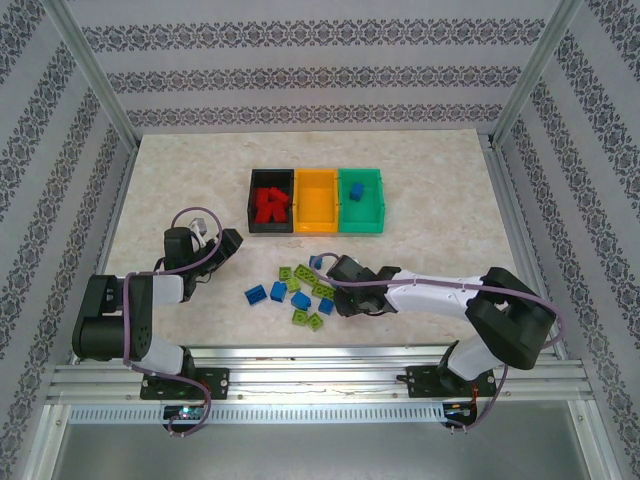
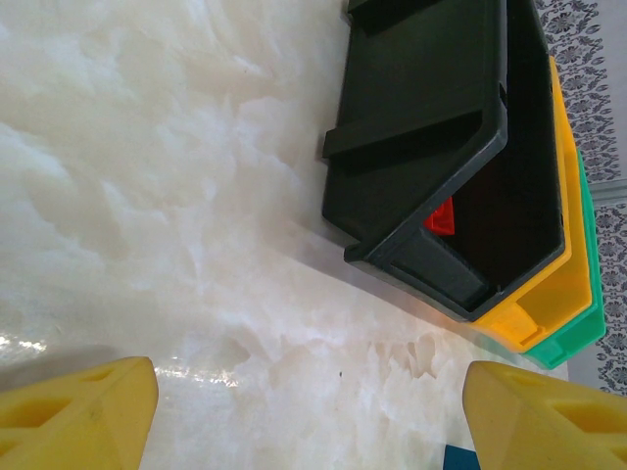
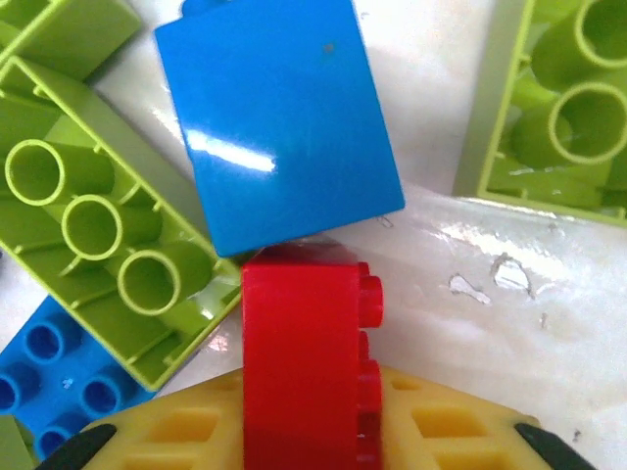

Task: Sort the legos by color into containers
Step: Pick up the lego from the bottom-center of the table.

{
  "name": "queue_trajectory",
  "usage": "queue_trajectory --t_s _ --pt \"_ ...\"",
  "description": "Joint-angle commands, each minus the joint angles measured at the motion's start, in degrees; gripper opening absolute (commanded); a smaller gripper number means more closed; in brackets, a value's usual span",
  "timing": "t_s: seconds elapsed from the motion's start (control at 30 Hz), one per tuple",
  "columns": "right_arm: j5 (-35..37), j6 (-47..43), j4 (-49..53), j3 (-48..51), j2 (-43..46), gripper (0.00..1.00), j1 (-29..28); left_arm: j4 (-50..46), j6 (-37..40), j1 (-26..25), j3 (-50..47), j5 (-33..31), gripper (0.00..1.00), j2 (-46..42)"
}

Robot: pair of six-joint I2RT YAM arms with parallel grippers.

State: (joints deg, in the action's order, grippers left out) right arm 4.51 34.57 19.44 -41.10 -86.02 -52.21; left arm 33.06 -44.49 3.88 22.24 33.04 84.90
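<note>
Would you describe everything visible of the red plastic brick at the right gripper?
The small red plastic brick is glossy, turned on its side, round studs facing right. It sits between the right gripper's yellow fingers, which are still closing. Its top edge meets a smooth blue brick; a lime green brick lies beside it.

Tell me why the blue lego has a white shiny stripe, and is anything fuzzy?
Right wrist view: the stripe is light glare on the glossy blue lego; the table shines too. Left wrist view: the yellow fingers of the left gripper look a bit fuzzy, being so close. Top external view: even light, soft shadows.
</note>
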Motion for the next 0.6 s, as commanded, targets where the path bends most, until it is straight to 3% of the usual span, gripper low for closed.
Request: queue_trajectory --t_s 0.0,0.27,0.57 --pt "1.5 -0.52 0.45 -1.25 2.48 0.27 -0.53 1.99 -0.53 0.83 -0.27 1.22 0.82 -1.09" --pt "3.16 -1.75 -5.68 -2.09 10.18 0.24 -0.62 2.71 -1.03 0.78 -0.29 1.52 0.82 -0.52" --pt "-1.04 -8.57 -6.23 -24.39 -6.7 0.27 0.62 2.81 -1.03 0.8 -0.2 1.73 0.82 0.45"
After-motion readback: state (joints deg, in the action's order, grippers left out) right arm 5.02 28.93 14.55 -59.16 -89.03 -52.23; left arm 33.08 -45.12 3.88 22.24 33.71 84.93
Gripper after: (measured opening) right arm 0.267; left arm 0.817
